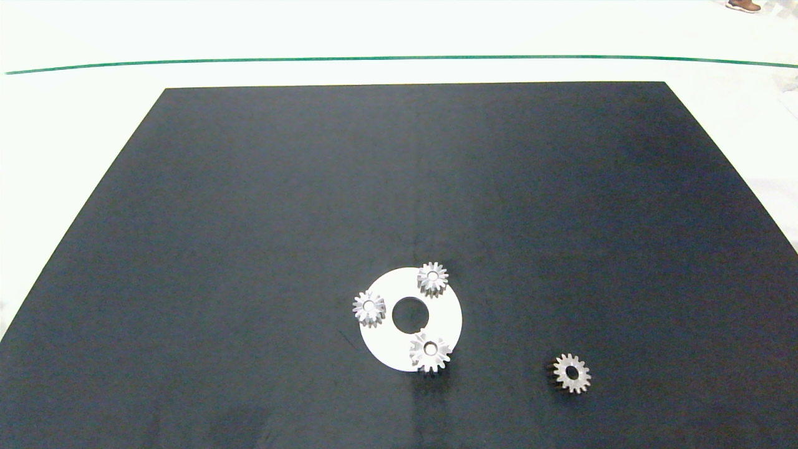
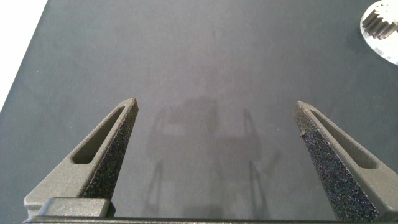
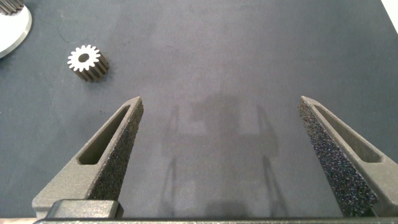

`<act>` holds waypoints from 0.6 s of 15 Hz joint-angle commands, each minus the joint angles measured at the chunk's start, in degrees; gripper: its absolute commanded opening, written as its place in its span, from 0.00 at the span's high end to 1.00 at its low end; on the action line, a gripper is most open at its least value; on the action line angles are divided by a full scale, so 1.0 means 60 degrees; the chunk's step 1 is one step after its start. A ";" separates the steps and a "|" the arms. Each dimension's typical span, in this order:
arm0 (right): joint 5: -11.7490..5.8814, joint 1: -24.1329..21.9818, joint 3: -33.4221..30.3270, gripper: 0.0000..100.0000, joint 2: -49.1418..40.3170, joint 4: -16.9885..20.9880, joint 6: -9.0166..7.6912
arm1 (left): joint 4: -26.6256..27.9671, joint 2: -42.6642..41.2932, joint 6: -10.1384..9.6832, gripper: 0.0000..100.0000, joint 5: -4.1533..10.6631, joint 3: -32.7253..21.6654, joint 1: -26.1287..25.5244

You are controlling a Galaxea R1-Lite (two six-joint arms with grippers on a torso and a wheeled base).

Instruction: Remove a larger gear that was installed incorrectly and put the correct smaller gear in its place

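A white ring plate (image 1: 386, 342) lies on the black mat and carries three silver gears. The larger gear (image 1: 430, 353), with long splayed teeth, sits on its near edge. Two short-toothed gears (image 1: 432, 279) (image 1: 369, 307) sit on the far and left edges. The smaller gear (image 1: 572, 373) lies loose on the mat to the right of the plate, also seen in the right wrist view (image 3: 87, 62). My right gripper (image 3: 221, 99) hovers open over bare mat beside that gear. My left gripper (image 2: 216, 104) is open over bare mat, with the plate's edge (image 2: 387, 48) and one gear (image 2: 380, 23) at a corner. Neither arm shows in the head view.
The black mat (image 1: 249, 218) covers most of the white table, with a green line (image 1: 399, 58) beyond its far edge. A person's shoe (image 1: 743, 5) shows at the far right. The plate has a round centre hole (image 1: 409, 313).
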 commanded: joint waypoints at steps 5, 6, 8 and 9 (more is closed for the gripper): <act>0.0001 0.0002 0.0002 0.00 0.0012 -0.0001 -0.0049 | -0.0007 0.0012 0.0000 0.00 -0.0001 0.0001 0.0002; 0.0001 0.0002 0.0002 0.00 0.0012 -0.0001 -0.0063 | -0.0007 0.0012 0.0000 0.00 -0.0001 0.0001 0.0002; 0.0016 0.0002 0.0002 0.00 0.0012 -0.0001 -0.0063 | -0.0022 0.0012 0.0029 0.00 0.0014 0.0001 0.0002; 0.0016 0.0002 0.0002 0.00 0.0012 0.0013 -0.0078 | -0.0007 0.0012 0.0015 0.00 0.0014 0.0001 0.0002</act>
